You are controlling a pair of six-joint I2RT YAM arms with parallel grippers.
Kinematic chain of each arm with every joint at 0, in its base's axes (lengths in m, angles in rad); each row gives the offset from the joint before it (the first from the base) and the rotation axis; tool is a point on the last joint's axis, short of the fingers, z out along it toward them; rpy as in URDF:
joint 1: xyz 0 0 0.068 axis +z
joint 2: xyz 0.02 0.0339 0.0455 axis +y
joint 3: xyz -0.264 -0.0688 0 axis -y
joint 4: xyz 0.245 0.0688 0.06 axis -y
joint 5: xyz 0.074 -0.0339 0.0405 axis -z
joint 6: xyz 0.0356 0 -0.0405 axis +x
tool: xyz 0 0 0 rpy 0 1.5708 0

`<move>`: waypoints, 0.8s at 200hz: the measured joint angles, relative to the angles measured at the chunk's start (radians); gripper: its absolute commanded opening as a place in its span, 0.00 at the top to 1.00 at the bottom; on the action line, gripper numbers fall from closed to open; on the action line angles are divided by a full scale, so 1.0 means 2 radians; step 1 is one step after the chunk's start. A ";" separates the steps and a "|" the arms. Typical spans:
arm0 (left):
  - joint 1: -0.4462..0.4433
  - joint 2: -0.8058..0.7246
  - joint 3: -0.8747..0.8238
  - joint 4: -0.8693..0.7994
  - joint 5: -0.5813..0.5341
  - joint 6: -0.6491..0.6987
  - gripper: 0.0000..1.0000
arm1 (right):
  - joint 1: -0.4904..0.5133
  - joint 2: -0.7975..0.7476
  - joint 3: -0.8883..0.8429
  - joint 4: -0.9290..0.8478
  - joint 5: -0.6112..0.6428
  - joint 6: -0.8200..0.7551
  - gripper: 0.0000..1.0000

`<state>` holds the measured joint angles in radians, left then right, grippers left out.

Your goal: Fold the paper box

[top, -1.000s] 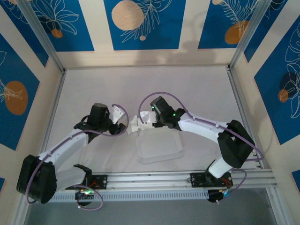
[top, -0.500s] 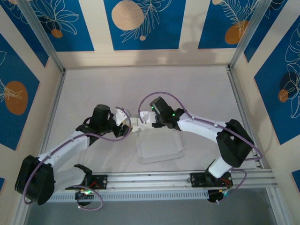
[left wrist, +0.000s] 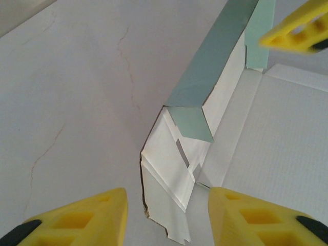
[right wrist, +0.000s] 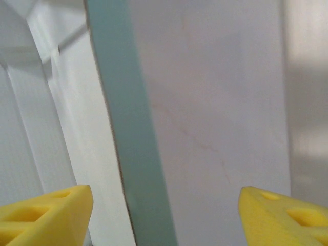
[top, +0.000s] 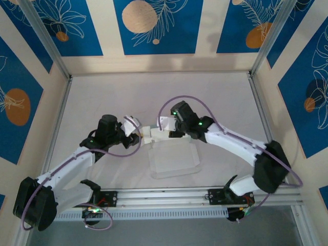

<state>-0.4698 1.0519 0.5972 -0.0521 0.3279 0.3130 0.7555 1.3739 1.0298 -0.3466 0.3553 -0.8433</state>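
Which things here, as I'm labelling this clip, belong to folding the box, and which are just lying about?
Part of the job: paper box; left tool; right tool.
Only surroundings: table; blue patterned wall panels; aluminium rail.

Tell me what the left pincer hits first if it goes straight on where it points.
The paper box: its white slotted corner flap lies straight ahead of the half-open left pincer, in line with the gap. Depth is unclear.
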 measured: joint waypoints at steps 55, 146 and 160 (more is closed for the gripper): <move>0.000 -0.015 0.000 0.020 -0.012 -0.020 0.56 | -0.101 -0.205 -0.104 0.060 -0.022 0.206 0.36; 0.000 -0.054 -0.017 0.058 -0.030 -0.040 0.54 | -0.112 -0.176 -0.245 0.107 -0.020 0.394 0.39; 0.000 -0.061 -0.018 0.062 -0.034 -0.044 0.54 | -0.112 -0.157 -0.244 0.120 -0.020 0.398 0.38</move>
<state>-0.4698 0.9306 0.5606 0.0715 0.2604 0.2256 0.5308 1.0592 0.5411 -0.1070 0.3153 -0.0463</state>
